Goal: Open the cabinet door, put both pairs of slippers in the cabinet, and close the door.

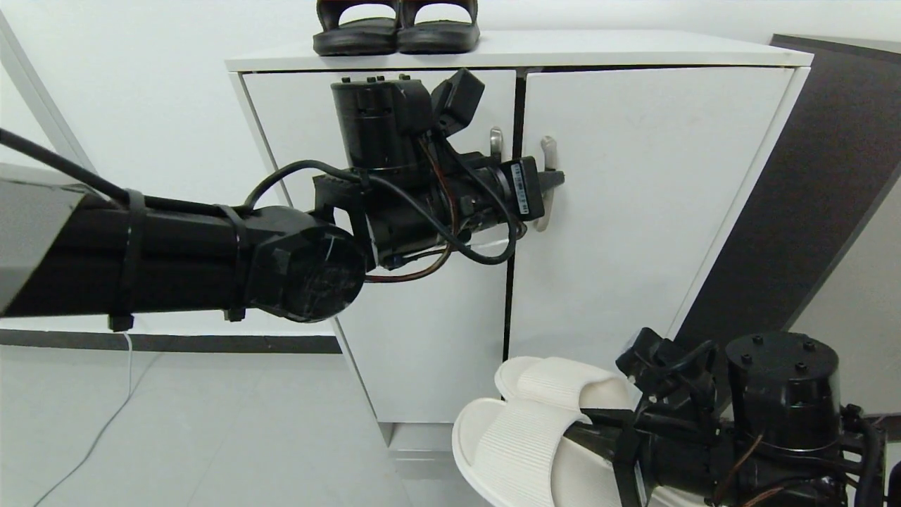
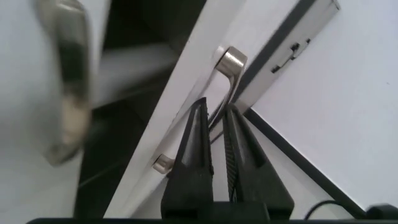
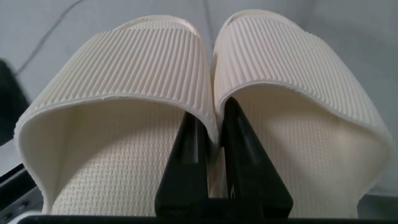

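In the head view, a white cabinet (image 1: 633, 49) stands on the floor (image 1: 211, 422) with its 2 doors side by side and a thin dark slit between them. The black slippers (image 1: 398, 32) sit as 1 pair on the cabinet's top, near its left front edge. The left pincer (image 1: 556, 179) is at the right door's handle (image 1: 547, 151), just beside the left door's handle (image 1: 496, 144). The white slippers (image 1: 535, 429) hang low in front of the right door (image 1: 647, 211), clear of the floor, soles side by side.

In the left wrist view, the left pincer's 2 fingers (image 2: 199, 143) are drawn together on the thin bar of the right door's handle, clamped on it. A dark gap shows beside that door's edge.

In the right wrist view, the right pincer (image 3: 213, 115) is pinched on the 2 touching inner strap edges of the white slippers, holding both at once.
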